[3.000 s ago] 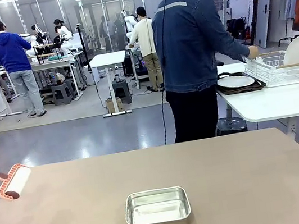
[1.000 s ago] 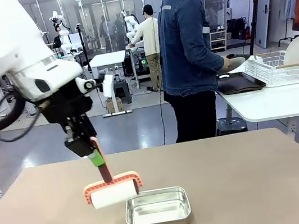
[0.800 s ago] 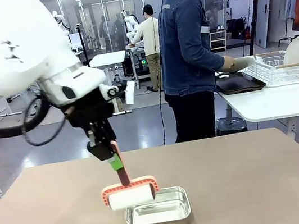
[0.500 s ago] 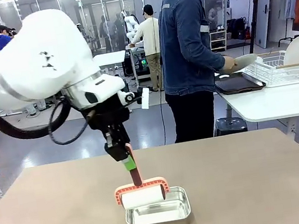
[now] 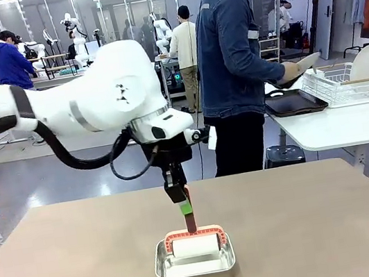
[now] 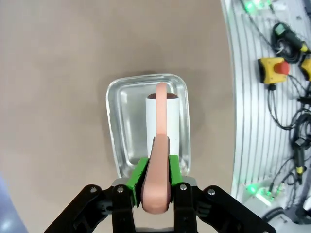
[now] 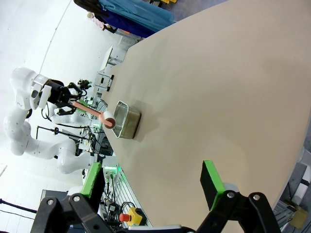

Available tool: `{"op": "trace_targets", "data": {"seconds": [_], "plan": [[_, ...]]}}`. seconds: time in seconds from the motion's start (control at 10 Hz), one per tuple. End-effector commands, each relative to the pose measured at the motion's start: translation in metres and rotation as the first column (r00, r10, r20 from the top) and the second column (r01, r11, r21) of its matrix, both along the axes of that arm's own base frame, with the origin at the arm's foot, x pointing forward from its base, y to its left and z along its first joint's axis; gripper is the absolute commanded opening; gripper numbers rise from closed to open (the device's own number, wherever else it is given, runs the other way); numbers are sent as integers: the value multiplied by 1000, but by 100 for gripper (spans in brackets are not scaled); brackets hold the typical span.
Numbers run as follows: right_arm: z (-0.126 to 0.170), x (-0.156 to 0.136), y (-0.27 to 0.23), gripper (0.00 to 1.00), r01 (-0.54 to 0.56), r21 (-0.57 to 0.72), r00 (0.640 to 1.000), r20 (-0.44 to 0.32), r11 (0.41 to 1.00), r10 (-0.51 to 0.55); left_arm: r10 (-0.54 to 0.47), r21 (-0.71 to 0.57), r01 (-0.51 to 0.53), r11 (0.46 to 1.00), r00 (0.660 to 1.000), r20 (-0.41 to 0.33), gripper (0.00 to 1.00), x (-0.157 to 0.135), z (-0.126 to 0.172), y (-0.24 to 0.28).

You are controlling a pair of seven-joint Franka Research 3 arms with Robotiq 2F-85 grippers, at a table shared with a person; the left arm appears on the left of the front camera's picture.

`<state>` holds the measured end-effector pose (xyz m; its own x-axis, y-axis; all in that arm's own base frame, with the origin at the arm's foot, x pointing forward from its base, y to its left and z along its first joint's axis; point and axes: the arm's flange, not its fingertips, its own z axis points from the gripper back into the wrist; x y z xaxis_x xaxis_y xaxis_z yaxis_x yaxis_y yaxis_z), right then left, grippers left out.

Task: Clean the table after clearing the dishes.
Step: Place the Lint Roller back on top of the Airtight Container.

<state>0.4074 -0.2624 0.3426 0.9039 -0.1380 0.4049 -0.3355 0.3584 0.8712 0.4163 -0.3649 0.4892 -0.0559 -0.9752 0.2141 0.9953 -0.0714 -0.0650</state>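
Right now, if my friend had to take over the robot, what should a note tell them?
Left gripper: shut on the lint roller, whose head sits over the steel pan.
Right gripper: open, holding nothing, above the table.
Dishes: off the table; the person at the white side table holds a plate by the wire rack.
Done: dishes cleared.
Left: rolling the table clean.

No legible text, labels, brands or nos. in any view. Small dark mark on the left arm's white shell [image 5: 123,89] in front view: too small to read.
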Motion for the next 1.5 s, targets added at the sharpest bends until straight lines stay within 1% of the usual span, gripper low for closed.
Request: {"op": "trace_targets", "data": {"seconds": [0.0,0.1,0.2,0.3,0.4,0.6,0.8,0.9,1.0,1.1,1.2,1.4], "plan": [[3,-1,2,100,7,9,1000,9,1000,-7,44,32,-44,999,999,7,23,20,-12,-11],[3,-1,2,100,7,9,1000,9,1000,-7,40,54,-41,998,999,16,23,26,-18,-13],[3,-1,2,100,7,9,1000,9,1000,-7,47,107,-51,993,998,39,23,31,-23,-16],[3,-1,2,100,7,9,1000,9,1000,-7,45,102,-45,994,999,3,23,39,-32,-17],[3,-1,2,100,7,9,1000,9,1000,-7,50,104,-48,993,999,-15,23,41,-37,-17],[3,-1,2,100,7,9,1000,9,1000,-7,66,80,-64,995,998,-20,23,49,-52,-14],[3,-1,2,100,7,9,1000,9,1000,-7,64,112,-62,992,998,-9,23,61,-65,-14],[3,-1,2,100,7,9,1000,9,1000,-7,44,97,-44,994,999,-3,35,66,-67,-15],[3,-1,2,100,7,9,1000,9,1000,-7,35,94,-34,995,999,-10,61,68,-67,-14],[3,-1,2,100,7,9,1000,9,1000,-7,26,79,-25,997,1000,-10,71,69,-66,-12],[3,-1,2,100,7,9,1000,9,1000,-7,22,65,-21,998,1000,-18,98,70,-64,-9],[3,-1,2,100,7,9,1000,9,1000,-7,33,72,-30,997,999,-39,100,70,-55,-4]]}}
